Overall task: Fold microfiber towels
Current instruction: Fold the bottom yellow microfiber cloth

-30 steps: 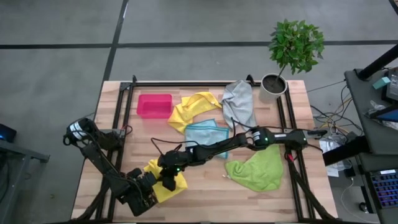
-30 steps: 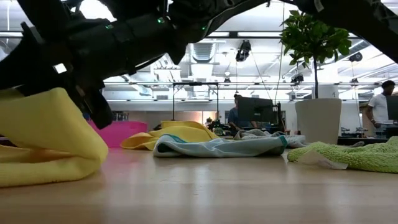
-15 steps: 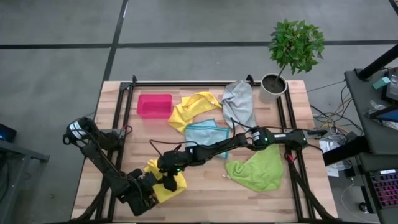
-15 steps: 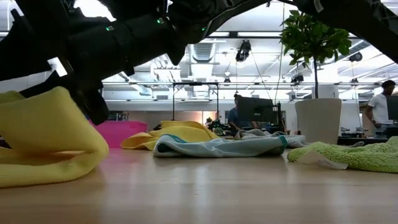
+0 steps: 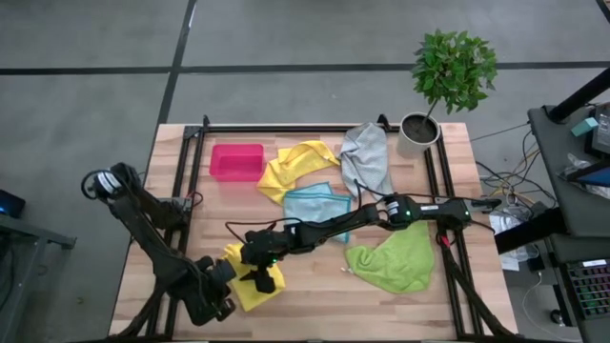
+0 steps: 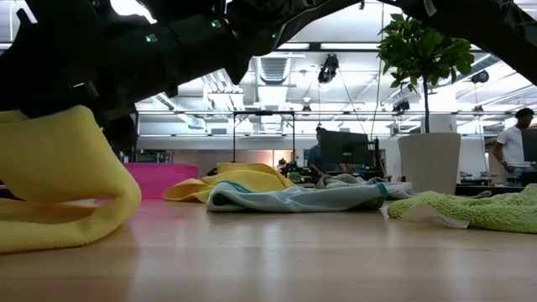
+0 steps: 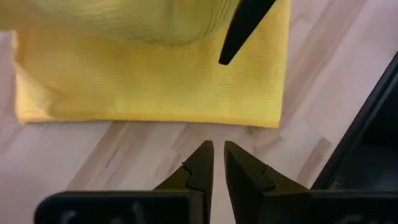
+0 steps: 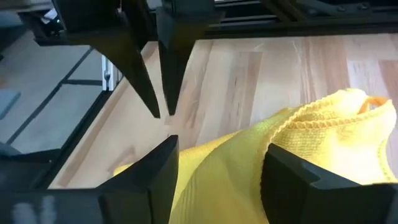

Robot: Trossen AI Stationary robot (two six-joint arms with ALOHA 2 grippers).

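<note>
Since a second ago the left arm has swung its elbow outward and drawn its gripper (image 5: 221, 286) back off the yellow towel (image 5: 250, 276) at the near left of the table (image 5: 315, 295); that towel's raised fold now stands a little taller in the low view. The left gripper's fingers (image 7: 200, 168) are pressed together just beside the towel's hemmed edge, holding nothing. The right gripper (image 5: 259, 272) reaches across from the right side and sits over the same towel, its fingers (image 8: 158, 168) spread with the bunched yellow cloth lying between them. From here I can't say it is gripping the fabric.

The other yellow towel (image 5: 297, 164) lies crumpled toward the far side, next to the pink bin (image 5: 235, 162). The light blue towel (image 5: 316, 204) sits mid-table, partly under the right arm. The grey towel (image 5: 368, 157) lies near the potted plant (image 5: 448, 81) at the far right corner. The lime green towel (image 5: 396, 259) is spread loosely at the near right.
</note>
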